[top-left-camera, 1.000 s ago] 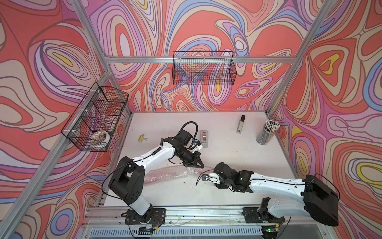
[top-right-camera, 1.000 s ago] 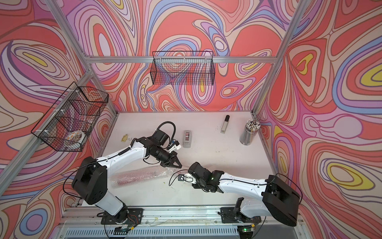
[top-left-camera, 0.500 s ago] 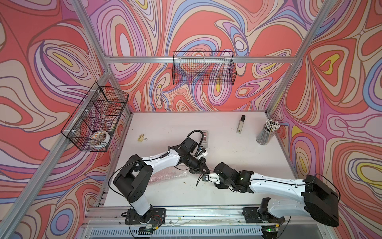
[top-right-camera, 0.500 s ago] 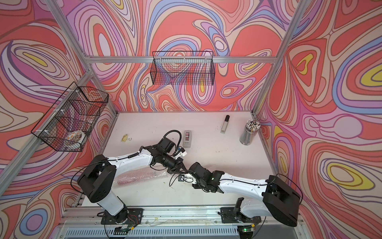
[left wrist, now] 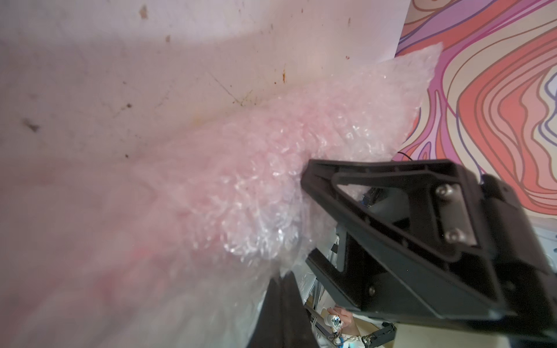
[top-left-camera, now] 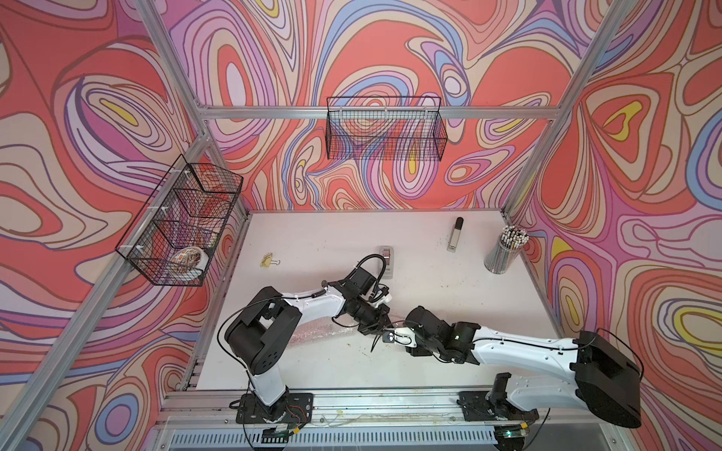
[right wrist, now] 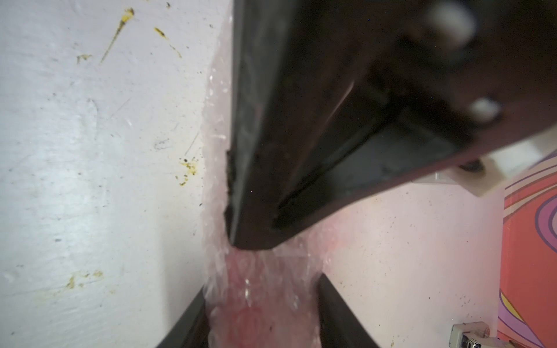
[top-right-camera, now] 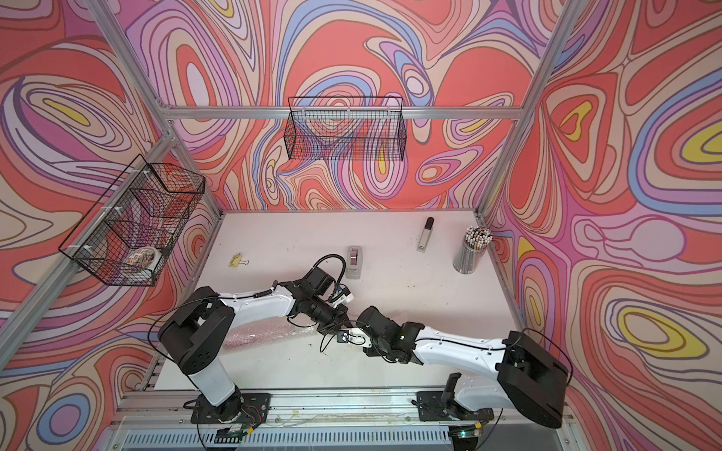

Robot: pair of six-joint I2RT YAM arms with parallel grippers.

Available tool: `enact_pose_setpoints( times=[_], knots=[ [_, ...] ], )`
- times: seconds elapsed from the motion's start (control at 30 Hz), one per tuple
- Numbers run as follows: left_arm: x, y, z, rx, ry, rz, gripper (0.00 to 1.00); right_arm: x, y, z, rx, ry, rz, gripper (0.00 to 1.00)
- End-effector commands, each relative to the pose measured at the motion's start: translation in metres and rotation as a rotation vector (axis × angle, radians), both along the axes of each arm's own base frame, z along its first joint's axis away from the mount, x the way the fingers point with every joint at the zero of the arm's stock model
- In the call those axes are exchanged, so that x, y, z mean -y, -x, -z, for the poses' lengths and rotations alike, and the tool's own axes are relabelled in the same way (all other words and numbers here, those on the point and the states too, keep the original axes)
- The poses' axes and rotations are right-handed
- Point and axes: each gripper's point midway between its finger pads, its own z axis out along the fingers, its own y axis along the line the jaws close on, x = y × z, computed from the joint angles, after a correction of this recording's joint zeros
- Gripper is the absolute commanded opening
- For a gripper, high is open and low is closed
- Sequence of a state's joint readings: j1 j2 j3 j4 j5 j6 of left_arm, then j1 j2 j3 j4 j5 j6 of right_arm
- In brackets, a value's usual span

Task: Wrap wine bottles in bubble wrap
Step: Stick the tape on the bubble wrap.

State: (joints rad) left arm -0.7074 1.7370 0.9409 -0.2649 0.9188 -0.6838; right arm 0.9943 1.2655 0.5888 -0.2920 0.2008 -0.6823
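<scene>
A long roll of bubble wrap (top-left-camera: 320,334) (top-right-camera: 265,332) lies on the white table, tinted pink by the wine bottle (right wrist: 259,301) inside it. At its right end my right gripper (top-left-camera: 392,324) (right wrist: 265,316) is part open around the wrapped bottle, with one finger on each side. My left gripper (top-left-camera: 375,328) (left wrist: 283,307) is shut, and its joined fingers lie against the bubbled film (left wrist: 256,180) just in front of the right gripper. The left fingers (right wrist: 301,150) fill much of the right wrist view. Only this one bottle shows.
A grey tape dispenser (top-left-camera: 386,261) stands just behind the arms. A silver-and-black bar (top-left-camera: 455,234) and a cup of pencils (top-left-camera: 506,250) are at the back right, a yellow binder clip (top-left-camera: 269,261) at the left. Wire baskets (top-left-camera: 385,132) (top-left-camera: 179,222) hang on the walls.
My left arm has come down, and its shut gripper lies at the roll's right end beside the right gripper. The right arm has held still.
</scene>
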Motion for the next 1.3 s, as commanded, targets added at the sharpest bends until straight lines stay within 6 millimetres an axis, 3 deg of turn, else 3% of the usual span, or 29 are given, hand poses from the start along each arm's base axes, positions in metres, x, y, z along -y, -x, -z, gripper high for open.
enact_pose_setpoints(
  times=[0.0, 0.23, 0.47, 0.7, 0.9, 1.07, 1.27],
  knots=[
    [-0.007, 0.005, 0.014, -0.018, -0.064, 0.011, 0.0, 0.006, 0.003, 0.006, -0.024, 0.011, 0.016, 0.51],
    [-0.016, 0.013, 0.024, -0.027, -0.126, 0.051, 0.0, 0.006, 0.003, 0.004, -0.016, 0.007, 0.018, 0.52],
    [-0.006, 0.007, 0.022, -0.029, -0.081, 0.04, 0.0, 0.006, 0.003, 0.003, -0.026, 0.0, 0.029, 0.54],
    [-0.015, 0.01, 0.033, -0.028, -0.132, 0.038, 0.0, 0.004, 0.004, 0.003, -0.034, -0.004, 0.029, 0.54],
    [-0.012, 0.003, 0.034, -0.013, -0.147, 0.035, 0.0, -0.002, 0.01, -0.006, -0.069, -0.064, 0.028, 0.72],
    [-0.008, -0.001, 0.034, -0.007, -0.143, 0.035, 0.0, -0.013, 0.013, -0.028, -0.091, -0.189, 0.056, 0.77],
    [-0.008, -0.001, 0.035, -0.009, -0.145, 0.037, 0.0, -0.021, -0.005, -0.078, -0.072, -0.486, 0.207, 0.78]
  ],
)
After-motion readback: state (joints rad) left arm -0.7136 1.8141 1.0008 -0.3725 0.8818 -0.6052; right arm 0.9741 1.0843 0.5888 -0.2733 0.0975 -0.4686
